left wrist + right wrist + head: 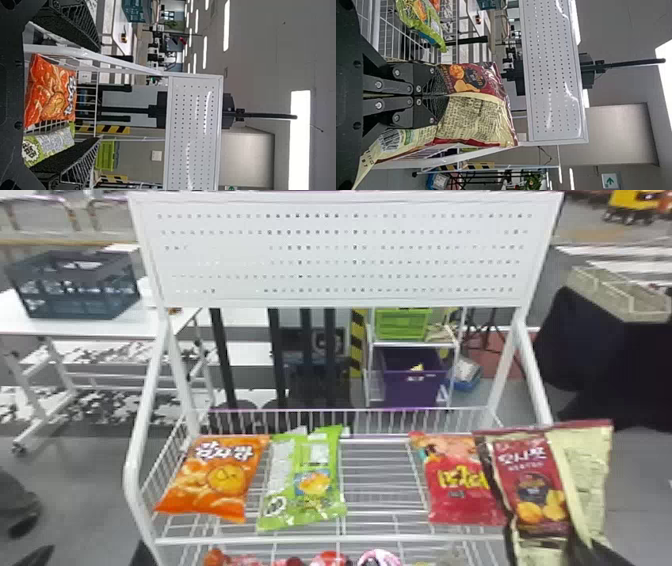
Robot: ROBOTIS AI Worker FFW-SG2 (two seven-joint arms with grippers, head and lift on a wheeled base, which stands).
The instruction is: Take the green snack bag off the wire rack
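Green snack bag (304, 482) on wire rack (325, 539), right of orange bag (212, 480). Right gripper (442, 95) closed on maroon bag (532, 485); left gripper (99, 94) wide open, empty: best centre over green snack bag, pinch softly, lift clear.

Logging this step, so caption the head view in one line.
Right gripper holds a maroon snack bag; the green snack bag lies on the wire rack.

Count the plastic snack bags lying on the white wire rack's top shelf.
3: orange bag at left, green bag beside it, red bag at right, partly behind the maroon-and-cream bag in the right gripper, which could hide more.
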